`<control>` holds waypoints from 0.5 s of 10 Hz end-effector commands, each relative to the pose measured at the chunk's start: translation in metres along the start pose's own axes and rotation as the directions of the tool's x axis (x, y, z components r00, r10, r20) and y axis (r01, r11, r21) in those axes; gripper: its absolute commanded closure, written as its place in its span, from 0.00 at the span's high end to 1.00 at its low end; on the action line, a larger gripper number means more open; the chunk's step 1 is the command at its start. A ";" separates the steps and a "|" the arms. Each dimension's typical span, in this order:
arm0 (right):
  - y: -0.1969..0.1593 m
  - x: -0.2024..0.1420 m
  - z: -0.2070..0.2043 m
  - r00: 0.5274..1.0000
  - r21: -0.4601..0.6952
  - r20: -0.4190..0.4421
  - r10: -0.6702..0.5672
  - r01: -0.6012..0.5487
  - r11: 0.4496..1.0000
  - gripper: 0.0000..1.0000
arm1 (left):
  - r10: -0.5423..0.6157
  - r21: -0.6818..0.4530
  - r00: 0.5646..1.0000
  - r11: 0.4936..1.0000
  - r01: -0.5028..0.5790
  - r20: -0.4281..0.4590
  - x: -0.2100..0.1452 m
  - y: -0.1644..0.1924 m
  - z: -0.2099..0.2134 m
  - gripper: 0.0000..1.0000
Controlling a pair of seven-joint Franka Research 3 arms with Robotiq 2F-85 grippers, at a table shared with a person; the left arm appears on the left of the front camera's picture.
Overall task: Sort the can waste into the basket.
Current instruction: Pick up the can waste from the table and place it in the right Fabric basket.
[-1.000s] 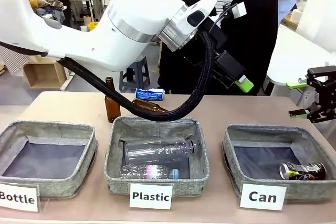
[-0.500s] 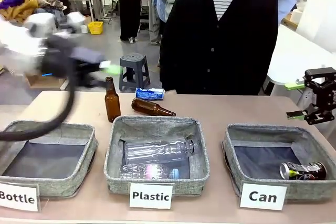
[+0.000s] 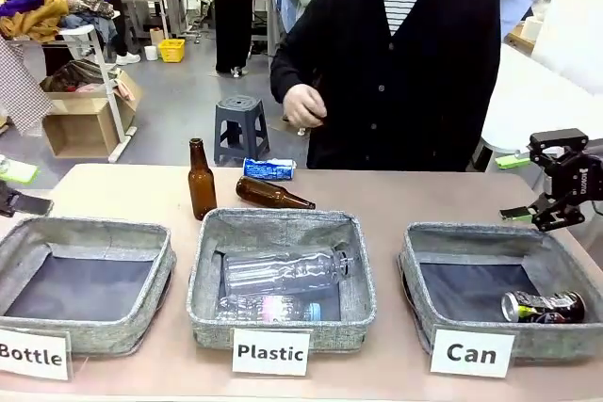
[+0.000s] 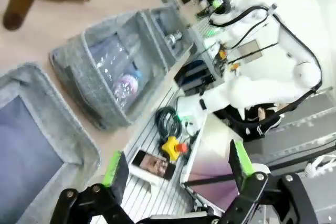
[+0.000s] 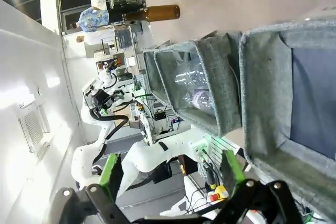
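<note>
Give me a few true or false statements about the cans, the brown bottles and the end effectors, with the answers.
1. The dark can lies in the Can basket. True.
2. The blue can is in that basket too. False: it lies on the table, near the far edge.
3. Both brown bottles stand upright. False: one bottle stands, the other bottle lies on its side.
4. The left end effector and the right end effector are both open, holding nothing. True.

A white "Bottle" sign [image 3: 33,355] fronts the left basket [image 3: 89,226], a "Plastic" sign [image 3: 271,353] the middle basket [image 3: 283,217], a "Can" sign [image 3: 472,353] the right basket [image 3: 471,230].
</note>
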State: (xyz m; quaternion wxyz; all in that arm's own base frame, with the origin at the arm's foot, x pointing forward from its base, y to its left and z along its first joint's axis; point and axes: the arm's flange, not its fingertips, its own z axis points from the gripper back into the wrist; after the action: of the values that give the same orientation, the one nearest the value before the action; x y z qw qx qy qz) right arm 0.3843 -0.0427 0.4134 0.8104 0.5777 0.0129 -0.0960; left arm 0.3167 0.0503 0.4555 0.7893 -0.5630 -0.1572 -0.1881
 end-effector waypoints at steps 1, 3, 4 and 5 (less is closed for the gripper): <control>0.001 -0.001 0.004 1.000 0.000 0.011 0.008 -0.008 1.000 1.00 | 0.031 0.046 0.998 0.999 -0.028 -0.054 0.008 -0.009 -0.006 1.00; 0.001 -0.001 0.004 1.000 0.000 0.011 0.008 -0.008 1.000 1.00 | 0.031 0.046 0.998 0.999 -0.028 -0.054 0.008 -0.009 -0.006 1.00; 0.001 -0.001 0.004 1.000 0.000 0.011 0.008 -0.008 1.000 1.00 | 0.031 0.046 0.998 0.999 -0.028 -0.054 0.008 -0.009 -0.006 1.00; 0.001 -0.001 0.004 1.000 0.000 0.011 0.008 -0.008 1.000 1.00 | 0.031 0.046 0.998 0.999 -0.028 -0.054 0.008 -0.009 -0.006 1.00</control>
State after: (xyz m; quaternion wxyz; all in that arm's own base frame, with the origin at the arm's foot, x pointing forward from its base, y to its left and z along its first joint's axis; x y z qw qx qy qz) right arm 0.3840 -0.0453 0.4130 0.8101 0.5779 0.0113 -0.0981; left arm 0.3226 0.0376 0.4620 0.8032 -0.5473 -0.1359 -0.1920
